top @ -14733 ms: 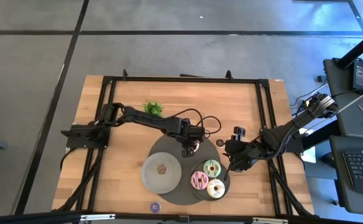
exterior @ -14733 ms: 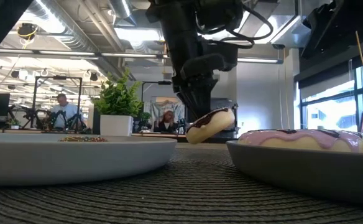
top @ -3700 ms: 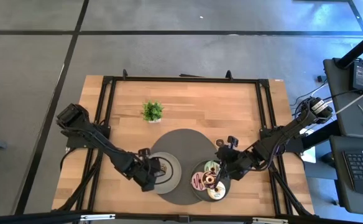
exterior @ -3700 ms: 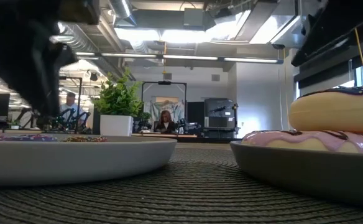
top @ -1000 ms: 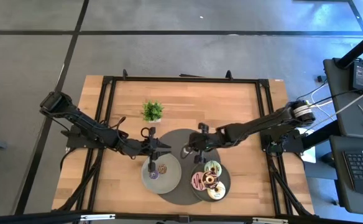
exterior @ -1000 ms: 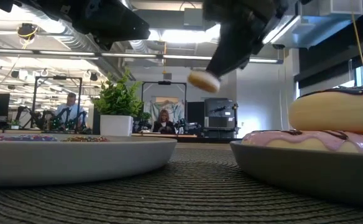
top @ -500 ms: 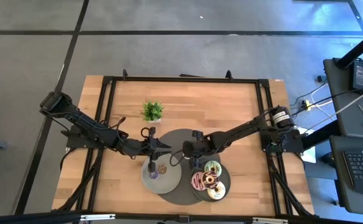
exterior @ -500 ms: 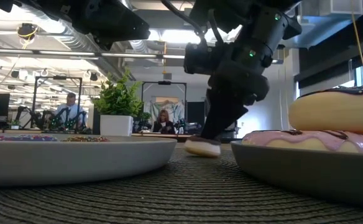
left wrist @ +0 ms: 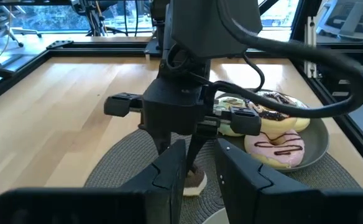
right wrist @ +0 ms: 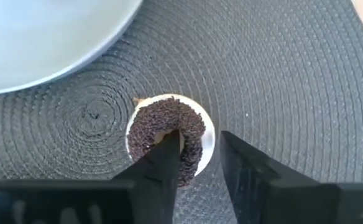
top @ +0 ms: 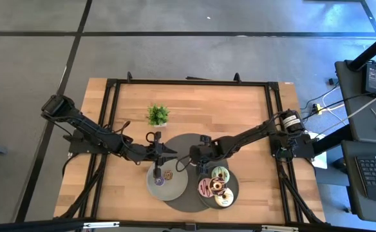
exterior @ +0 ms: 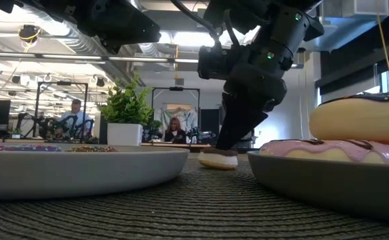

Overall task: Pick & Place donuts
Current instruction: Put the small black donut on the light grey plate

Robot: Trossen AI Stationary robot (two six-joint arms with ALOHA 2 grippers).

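A small chocolate-sprinkled donut lies flat on the round dark mat, between the two grey plates. My right gripper stands over it, pointing down, opening to release it. My left gripper is open and hovers above the far rim of the left plate, touching nothing. That plate holds a tiny purple donut and a tiny brown one. The right plate carries the green, pink-striped and cream donuts, with a chocolate one stacked on top. My right gripper is letting go of the sprinkled donut at the side of its ring. One finger stands in the hole and the other outside the rim. The fingers come from above, pointing down. The donut lies flat with its underside on the mat.
A small potted plant stands on the wood beyond the mat, toward the far left. A black frame runs round the table. Bare wood lies left and right of the mat. People sit in the room behind the table.
My right gripper has moved down and a little toward the table's left, bringing the sprinkled donut from mid-air onto the mat between the plates. The donut now rests there, and my right gripper is opening.
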